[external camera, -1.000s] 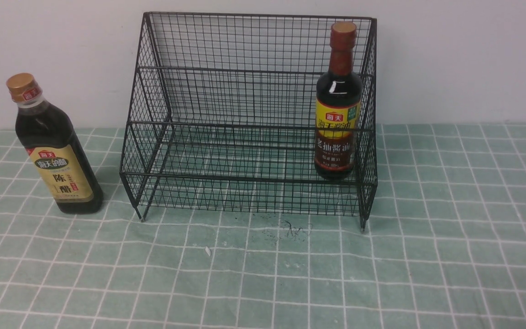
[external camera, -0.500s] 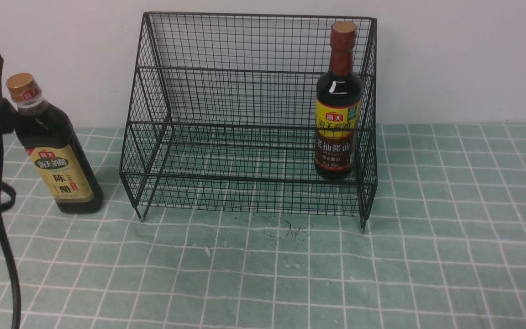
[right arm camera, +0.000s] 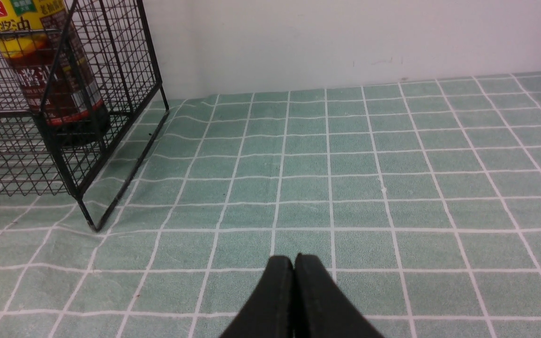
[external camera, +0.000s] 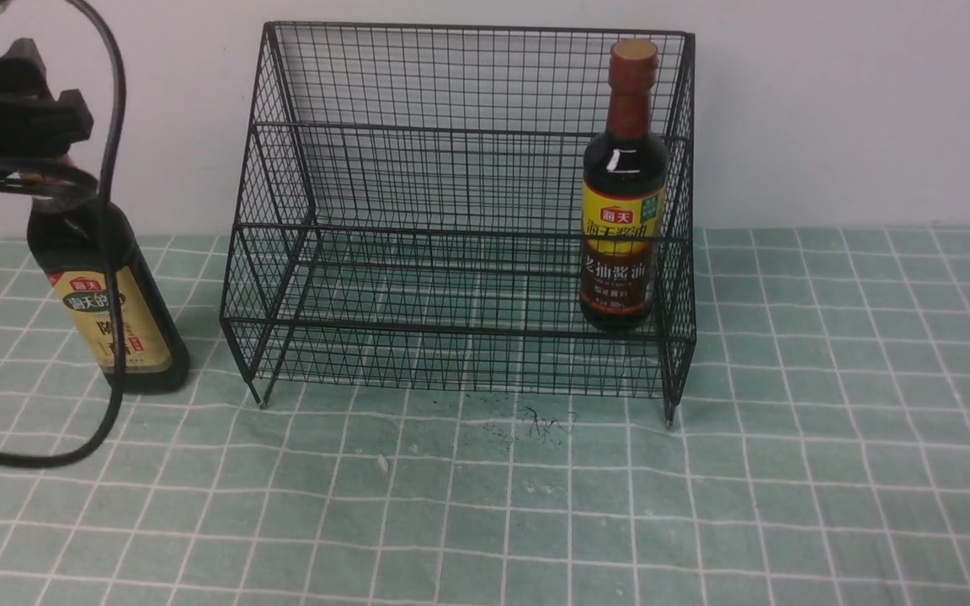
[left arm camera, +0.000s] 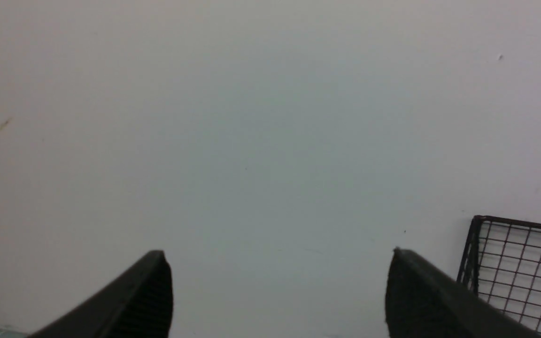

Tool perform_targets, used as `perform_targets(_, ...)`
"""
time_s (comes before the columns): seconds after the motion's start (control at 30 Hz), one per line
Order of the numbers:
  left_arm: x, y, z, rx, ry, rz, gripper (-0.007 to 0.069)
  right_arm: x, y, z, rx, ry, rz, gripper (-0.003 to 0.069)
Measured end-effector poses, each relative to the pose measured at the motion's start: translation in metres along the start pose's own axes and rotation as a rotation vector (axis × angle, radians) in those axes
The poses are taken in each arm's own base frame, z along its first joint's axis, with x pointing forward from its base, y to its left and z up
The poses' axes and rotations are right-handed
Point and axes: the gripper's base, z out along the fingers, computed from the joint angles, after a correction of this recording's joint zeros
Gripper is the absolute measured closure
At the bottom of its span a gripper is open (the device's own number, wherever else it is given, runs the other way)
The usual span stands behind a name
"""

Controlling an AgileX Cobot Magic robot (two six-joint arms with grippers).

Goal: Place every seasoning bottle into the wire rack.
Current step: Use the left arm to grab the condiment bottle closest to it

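The broad-shouldered seasoning bottle (external camera: pixel 110 316), dark with a beige label, stands on the cloth left of the wire rack (external camera: pixel 451 330). My left gripper (external camera: pixel 30 126) hangs in front of its neck, and its cap is hidden. In the left wrist view that gripper (left arm camera: pixel 277 253) is open, with only white wall between its fingers and a rack corner (left arm camera: pixel 519 263) to one side. The long-necked seasoning bottle (external camera: pixel 624 210) stands upright at the right end of the rack's lower shelf, also seen as bottle (right arm camera: pixel 59 98) behind the rack's side (right arm camera: pixel 151 51). My right gripper (right arm camera: pixel 293 258) is shut and empty, low over the cloth.
A green checked cloth (external camera: pixel 788 471) covers the table up to the white wall (external camera: pixel 855 109) behind the rack. A black cable (external camera: pixel 110 252) from the left arm loops down across the left bottle. Small dark specks (external camera: pixel 535 425) lie in front of the rack.
My left arm has come in from the left edge and moved right, now covering the left bottle's cap. Both bottles and the rack stay put.
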Motion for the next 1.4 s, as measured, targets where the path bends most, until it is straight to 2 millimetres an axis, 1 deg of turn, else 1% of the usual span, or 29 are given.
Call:
perform_targets(0.13,0.006,-0.002,0.015,-0.031,0.021,-0.019,0.0071,0.0,0.0,0.0,0.0,0.0,-0.001,0.0673)
perform_targets(0.27,0.017,0.006,0.028,-0.08,0.054,-0.025,0.0071,0.0,0.0,0.0,0.0,0.0,-0.002,0.0673)
perform_targets(0.43,0.027,0.014,0.035,-0.118,0.086,-0.034,0.0071,0.0,0.0,0.0,0.0,0.0,-0.003,0.0673)
perform_targets(0.47,0.028,0.014,0.036,-0.118,0.088,-0.033,0.0071,0.0,0.0,0.0,0.0,0.0,-0.003,0.0673)
perform_targets(0.63,0.045,0.013,0.044,-0.126,0.134,-0.02,0.0071,0.0,0.0,0.0,0.0,-0.001,-0.003,0.0673)
perform_targets(0.87,0.051,0.011,0.053,-0.129,0.128,-0.005,0.0071,0.0,0.0,0.0,0.0,-0.001,-0.004,0.0673)
perform_targets(1.07,0.052,0.01,0.054,-0.114,0.122,0.016,0.0071,0.0,0.0,0.0,0.0,-0.001,-0.004,0.0673)
perform_targets(1.27,0.046,0.008,0.051,-0.092,0.128,0.038,0.0071,0.0,0.0,0.0,0.0,-0.001,-0.004,0.0673)
perform_targets(1.4,0.038,0.007,0.042,-0.058,0.147,0.059,0.0071,0.0,0.0,0.0,0.0,-0.001,-0.004,0.0673)
